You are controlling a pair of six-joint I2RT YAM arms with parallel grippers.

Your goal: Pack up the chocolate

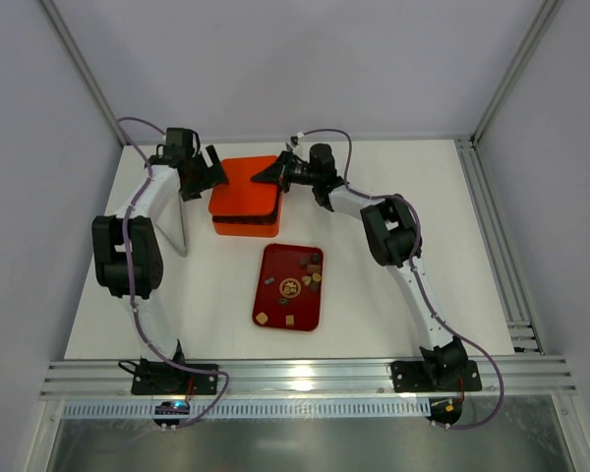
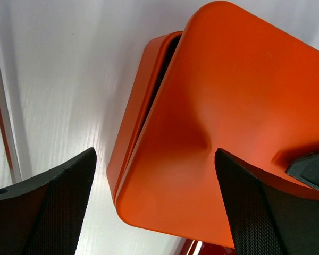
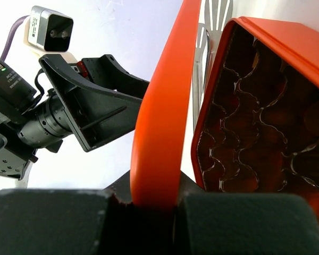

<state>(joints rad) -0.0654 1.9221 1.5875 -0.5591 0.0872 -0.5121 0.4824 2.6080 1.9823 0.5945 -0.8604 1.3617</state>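
Several small chocolate pieces (image 1: 308, 273), dark brown and tan, lie on a dark red tray (image 1: 274, 258) at mid-table. Behind it stands the orange box (image 1: 244, 226) with its orange lid (image 1: 248, 185) on top, shifted and tilted. My right gripper (image 1: 276, 174) is shut on the lid's right edge (image 3: 165, 106); it shows at the bottom of the right wrist view (image 3: 154, 199), with the box's empty cells (image 3: 266, 117) beside the lid. My left gripper (image 1: 208, 173) is open by the lid's left corner (image 2: 228, 122), its fingers (image 2: 69, 202) apart on either side without touching.
A thin grey upright panel (image 1: 182, 228) stands left of the box. The box's lower part (image 2: 143, 95) shows under the raised lid. Aluminium rails run along the table's right (image 1: 492, 226) and near edges.
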